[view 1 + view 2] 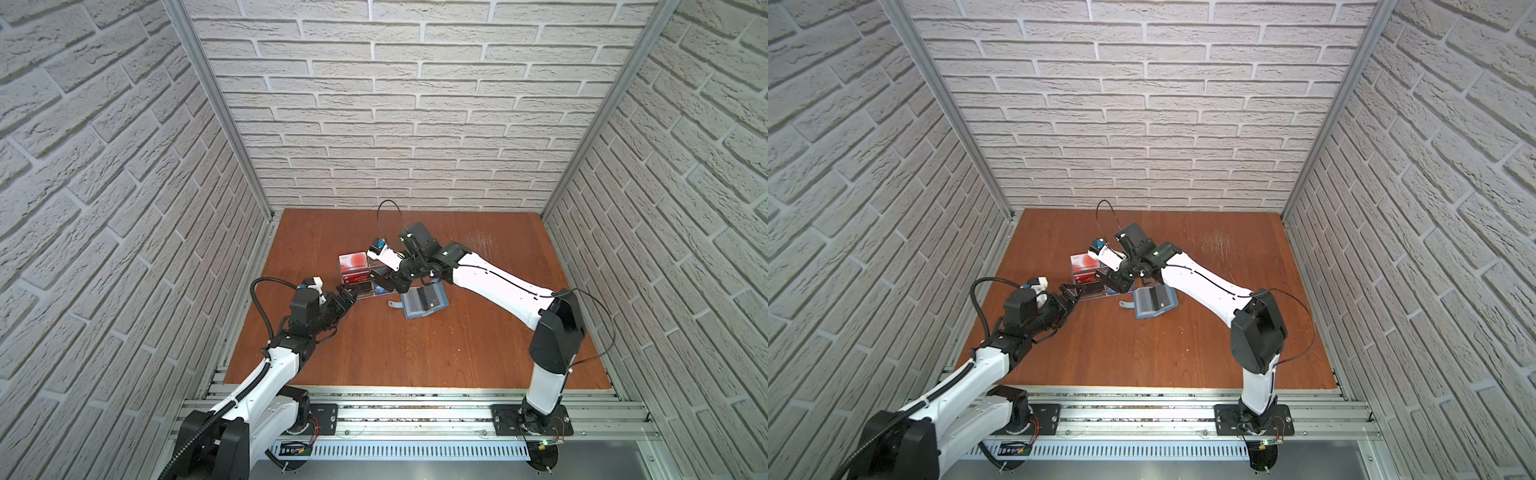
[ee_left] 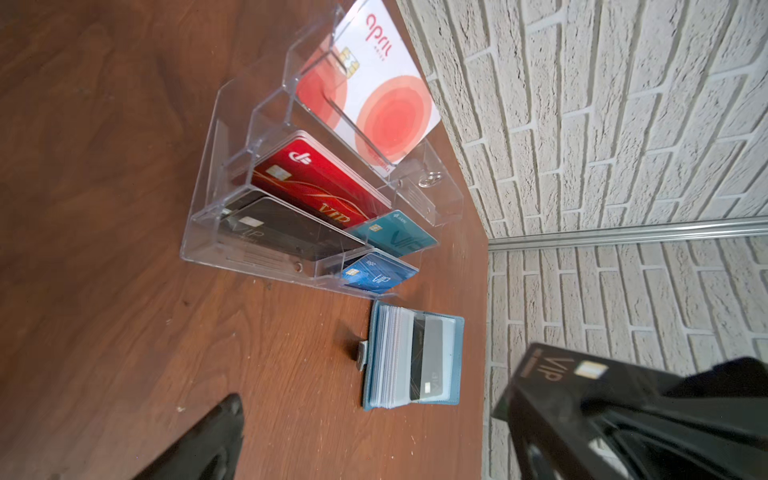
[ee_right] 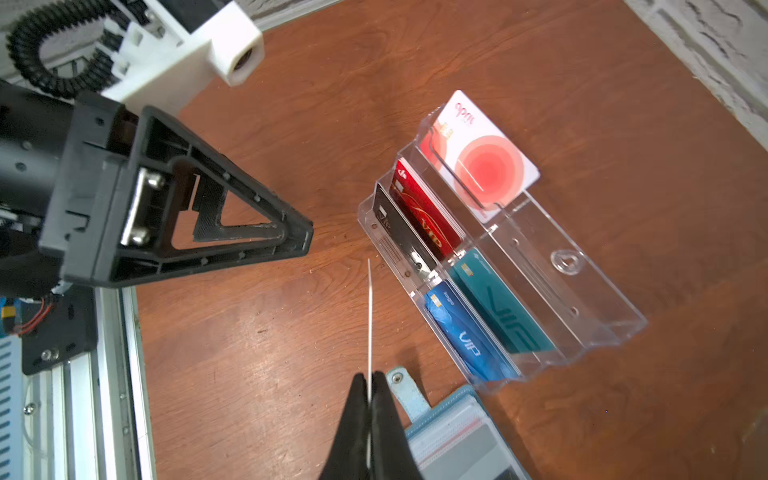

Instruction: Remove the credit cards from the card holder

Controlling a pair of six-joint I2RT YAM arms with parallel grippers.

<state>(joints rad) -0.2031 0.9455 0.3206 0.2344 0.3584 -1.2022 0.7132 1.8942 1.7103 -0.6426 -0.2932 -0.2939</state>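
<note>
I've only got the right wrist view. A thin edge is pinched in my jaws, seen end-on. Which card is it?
Observer: The left wrist view shows its face: a black card lettered VIP, with a chip.
Operator: Anything left in the card holder? I see only its corner.
Observer: Yes. In the left wrist view the card holder lies open, with a dark and grey card in its top sleeve.
Operator: Only one finger of the other arm shows here. Open?
Observer: Yes. A top view shows the left gripper with jaws spread, close to the clear rack's front.
</note>
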